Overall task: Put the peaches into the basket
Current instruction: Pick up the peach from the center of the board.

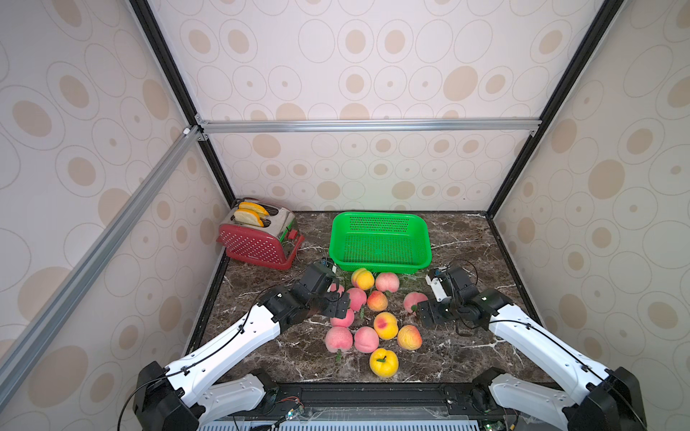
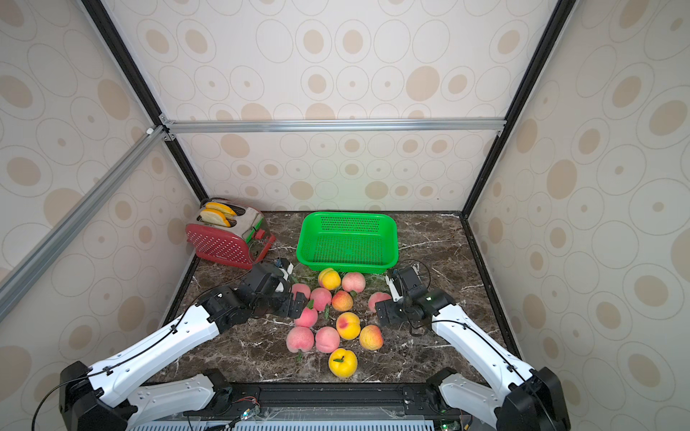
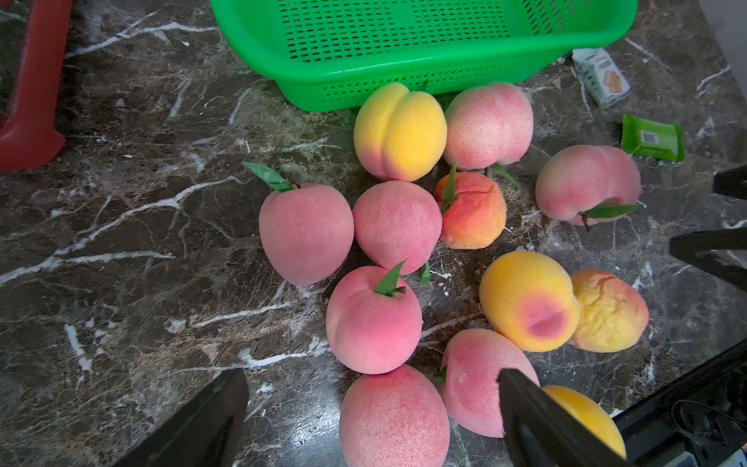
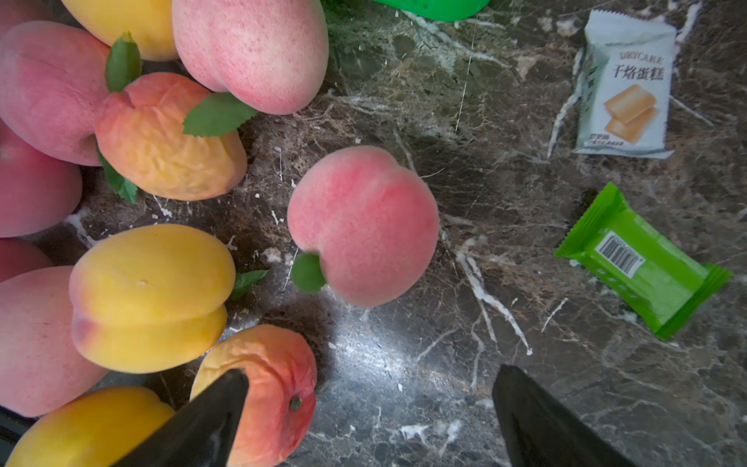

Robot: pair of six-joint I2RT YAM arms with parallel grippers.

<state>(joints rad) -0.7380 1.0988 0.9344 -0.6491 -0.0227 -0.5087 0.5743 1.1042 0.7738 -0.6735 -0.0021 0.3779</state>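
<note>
Both top views: the peaches [image 1: 385,325] [image 2: 348,325] crowd the surface [image 1: 269,347] just before the empty basket [image 1: 379,266] [image 2: 345,266]. Left wrist view: the left jaws gape wide, empty; closing could send touching neighbours rolling. Right wrist view: the right jaws, equally wide and empty, face a lone peach [image 4: 362,226] near snack packets [image 4: 642,263].

You can see soft, fuzzy peaches [image 3: 306,234], a smooth plastic basket [image 3: 404,83], and a shiny marble table [image 3: 121,283].
</note>
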